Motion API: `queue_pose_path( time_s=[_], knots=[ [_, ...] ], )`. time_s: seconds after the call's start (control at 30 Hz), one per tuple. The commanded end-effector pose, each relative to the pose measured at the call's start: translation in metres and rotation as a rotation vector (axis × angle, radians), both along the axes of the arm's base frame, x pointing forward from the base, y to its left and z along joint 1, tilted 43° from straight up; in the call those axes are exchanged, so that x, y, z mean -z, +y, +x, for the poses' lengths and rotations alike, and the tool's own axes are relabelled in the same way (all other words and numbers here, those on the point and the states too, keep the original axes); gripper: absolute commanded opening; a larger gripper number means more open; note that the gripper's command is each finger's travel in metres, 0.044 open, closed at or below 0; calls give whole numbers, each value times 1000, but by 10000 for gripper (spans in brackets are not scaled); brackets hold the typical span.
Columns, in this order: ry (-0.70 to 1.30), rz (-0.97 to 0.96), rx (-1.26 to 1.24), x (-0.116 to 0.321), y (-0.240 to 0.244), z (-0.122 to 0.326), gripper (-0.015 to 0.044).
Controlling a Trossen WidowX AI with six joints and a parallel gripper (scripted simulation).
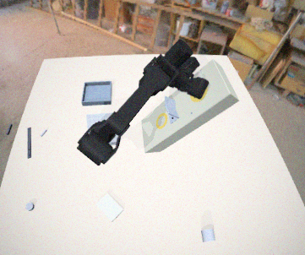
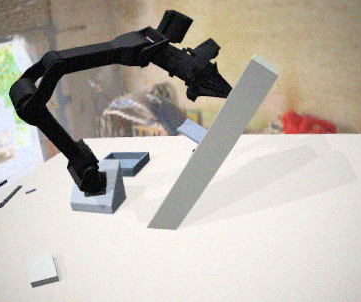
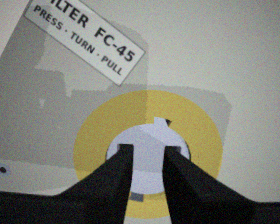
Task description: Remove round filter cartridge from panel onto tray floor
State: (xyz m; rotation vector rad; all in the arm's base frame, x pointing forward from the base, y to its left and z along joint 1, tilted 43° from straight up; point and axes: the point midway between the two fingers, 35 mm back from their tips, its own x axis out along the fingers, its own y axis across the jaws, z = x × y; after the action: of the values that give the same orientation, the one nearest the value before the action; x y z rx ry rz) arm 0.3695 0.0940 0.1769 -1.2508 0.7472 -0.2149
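Two fingers of the tool (image 3: 149, 150) (image 2: 229, 96) pinch the round filter cartridge (image 3: 150, 175), which sits inside the yellow ring (image 3: 93, 132). Push it in gently, twist while gripping firmly, then pull straight out.
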Motion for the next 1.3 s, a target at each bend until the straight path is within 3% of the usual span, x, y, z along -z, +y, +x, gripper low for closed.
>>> queue_pose_path(
  time_s=[0.0,1.27],
  knots=[
    [57,-67,-32,3,-4,4,0],
    [765,-1050,-557,4,-5,5,0]
  ],
)
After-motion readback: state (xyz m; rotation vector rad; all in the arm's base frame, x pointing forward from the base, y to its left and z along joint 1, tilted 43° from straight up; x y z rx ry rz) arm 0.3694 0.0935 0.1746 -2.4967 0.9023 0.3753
